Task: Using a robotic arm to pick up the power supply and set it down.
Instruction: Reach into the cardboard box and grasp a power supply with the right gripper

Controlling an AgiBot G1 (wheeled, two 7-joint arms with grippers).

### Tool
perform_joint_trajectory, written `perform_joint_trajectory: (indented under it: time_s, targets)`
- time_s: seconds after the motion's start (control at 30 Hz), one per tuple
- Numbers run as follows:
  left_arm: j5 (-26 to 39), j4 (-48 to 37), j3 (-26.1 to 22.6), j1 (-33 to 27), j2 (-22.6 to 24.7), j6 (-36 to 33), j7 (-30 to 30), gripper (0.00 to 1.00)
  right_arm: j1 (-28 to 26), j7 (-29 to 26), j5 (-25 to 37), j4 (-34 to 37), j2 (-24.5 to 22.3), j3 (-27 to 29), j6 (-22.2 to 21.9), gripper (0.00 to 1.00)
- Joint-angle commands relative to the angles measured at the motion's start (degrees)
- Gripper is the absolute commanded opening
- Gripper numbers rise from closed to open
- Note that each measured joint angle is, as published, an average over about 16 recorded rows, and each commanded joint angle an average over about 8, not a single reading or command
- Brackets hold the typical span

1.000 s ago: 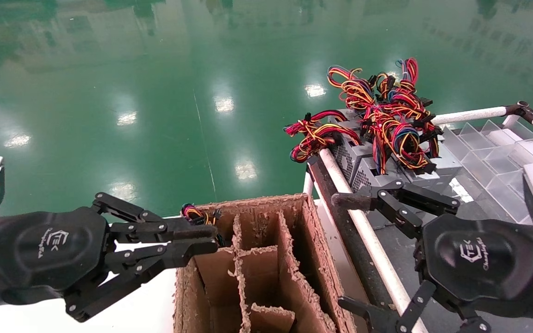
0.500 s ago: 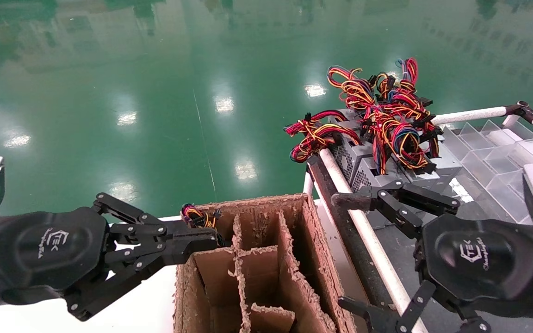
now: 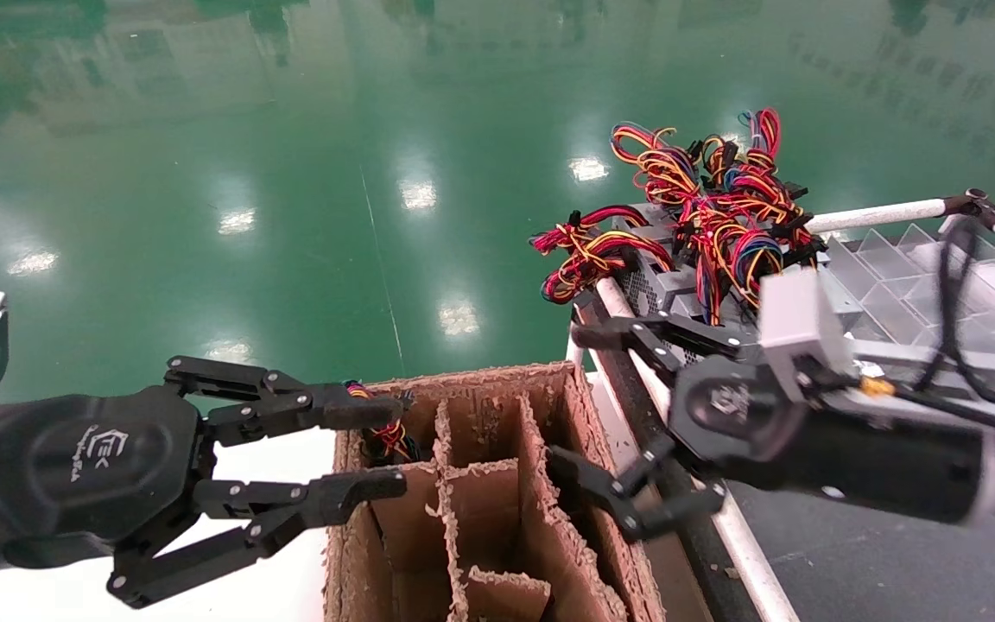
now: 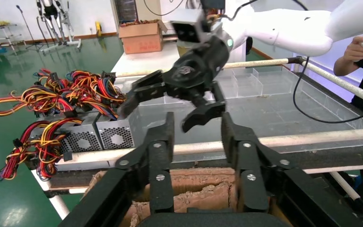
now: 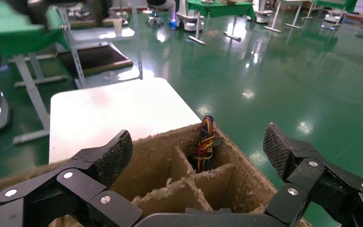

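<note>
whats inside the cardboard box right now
The cardboard box has dividers. One far corner cell holds a bundle of coloured wires poking up; whatever they join below is hidden. The other cells' bottoms aren't visible.

Bright overhead lamps glare on the glossy floor [image 3: 333, 173]; the right pincer [image 3: 627, 423] is motion-blurred.

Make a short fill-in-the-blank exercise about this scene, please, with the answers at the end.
1. Both end effectors, left and right, have their fingers ____.
2. The brown divider box is made of ____.
3. The floor is ____ in colour.
4. The grey power supplies lie with their wires on the robot's ____ side.

Answers: open; cardboard; green; right
</note>
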State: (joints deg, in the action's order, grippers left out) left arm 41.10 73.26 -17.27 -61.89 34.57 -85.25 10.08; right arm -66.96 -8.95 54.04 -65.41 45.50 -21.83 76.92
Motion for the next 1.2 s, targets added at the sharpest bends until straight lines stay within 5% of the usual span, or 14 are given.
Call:
perform_joint_trajectory:
  time_s: [0.03, 0.43, 0.9, 1.2]
  targets:
    - [0.00, 0.00, -0.01, 0.00, 0.00, 0.00, 0.00, 1.00, -0.98, -0.24, 0.68, 1.83, 1.49, -0.70, -0.26, 1.00]
    - [0.00, -0.01, -0.02, 0.00, -0.02, 0.02, -0.02, 1.00, -10.29, -1.41, 7.14, 13.75, 9.84, -5.66, 0.02, 1.00]
    - [0.01, -0.04, -0.04, 0.00, -0.02, 0.02, -0.03, 1.00, -10.53, -0.94, 8.18, 15.03, 10.89, -6.21, -0.76, 1.00]
    - [0.00, -0.06, -0.07, -0.02, -0.02, 0.01, -0.05, 1.00, -13.30, -0.78, 13.09, 25.19, 18.82, -9.44, -5.59, 1.00]
